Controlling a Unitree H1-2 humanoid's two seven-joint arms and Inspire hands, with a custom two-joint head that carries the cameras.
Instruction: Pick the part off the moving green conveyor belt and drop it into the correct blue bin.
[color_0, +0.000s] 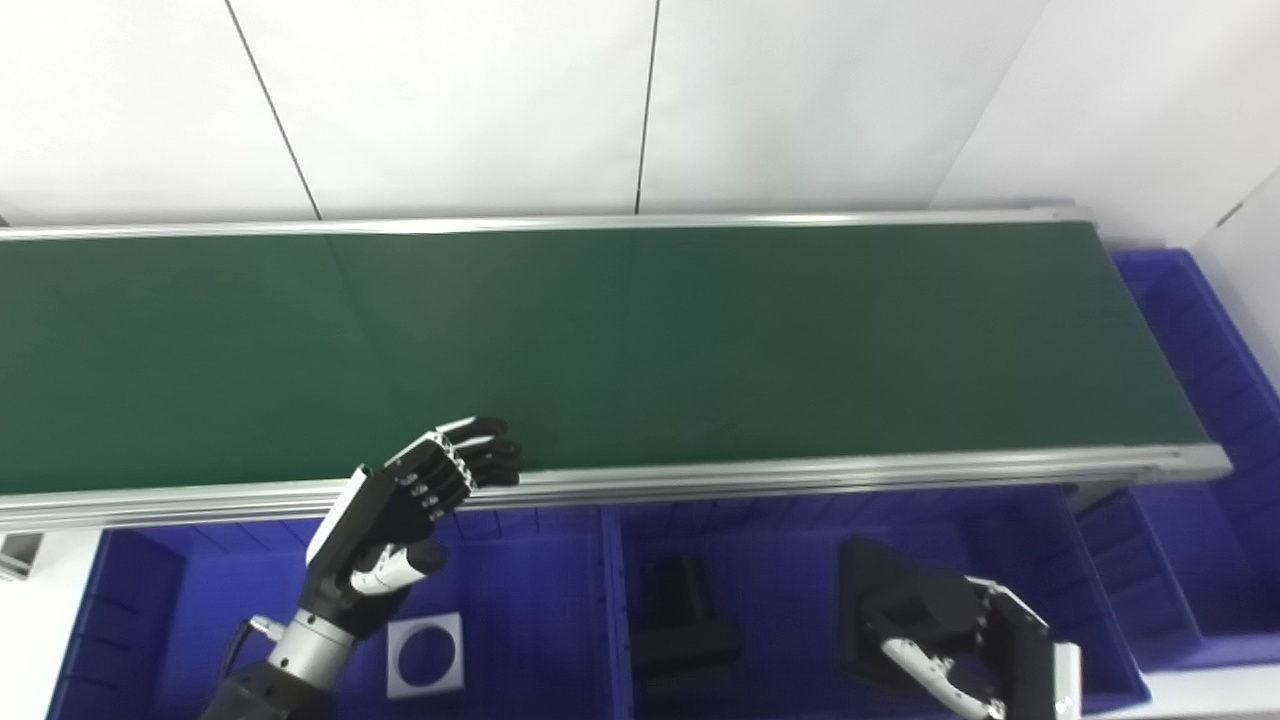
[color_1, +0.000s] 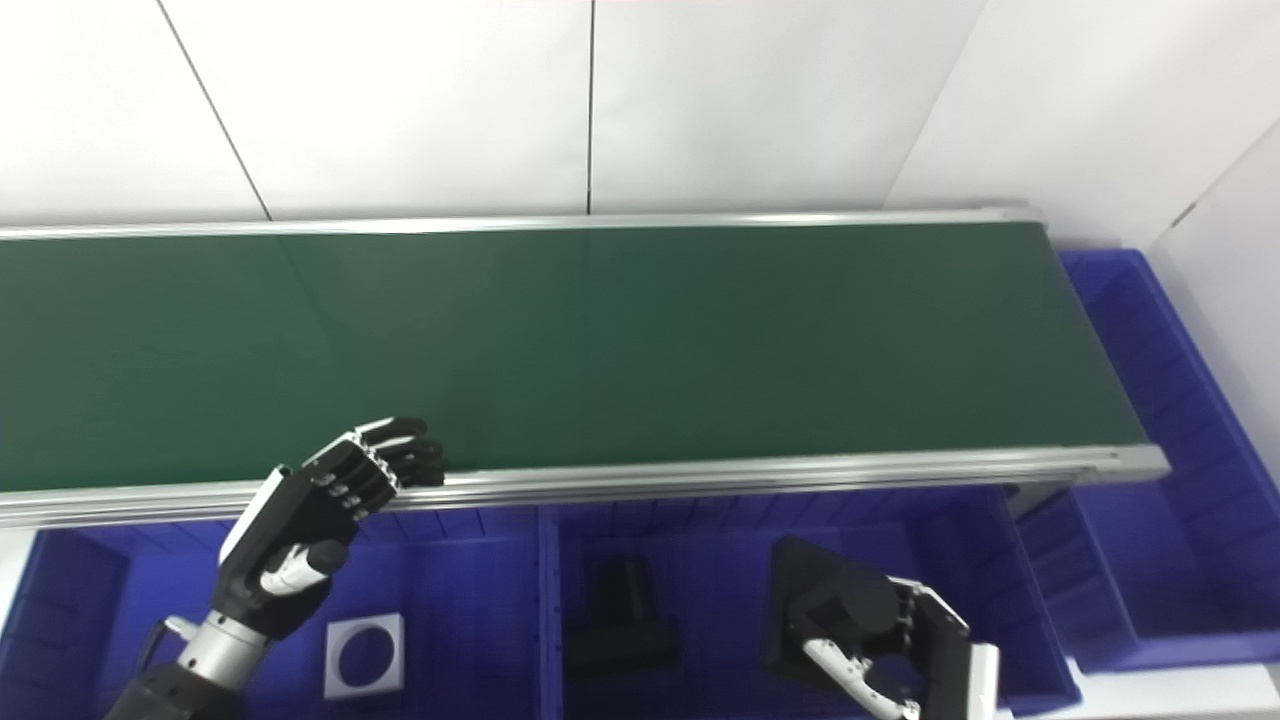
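Note:
The green conveyor belt (color_0: 640, 340) carries no part in either view. My left hand (color_0: 415, 500) hovers at the belt's front rail (color_0: 800, 472), fingers curled loosely over the edge with nothing in them. My right hand (color_0: 985, 645) is low at the bottom right, above the middle blue bin (color_0: 790, 560). Its fingers wrap a black part (color_0: 900, 600), a flat plate with a round body. Whether that part touches the bin floor cannot be told.
The left blue bin (color_0: 150, 600) holds a white square plate with a round hole (color_0: 425, 655). Another black part (color_0: 685, 610) lies in the middle bin. A further blue bin (color_0: 1215, 380) stands at the belt's right end. A white wall runs behind.

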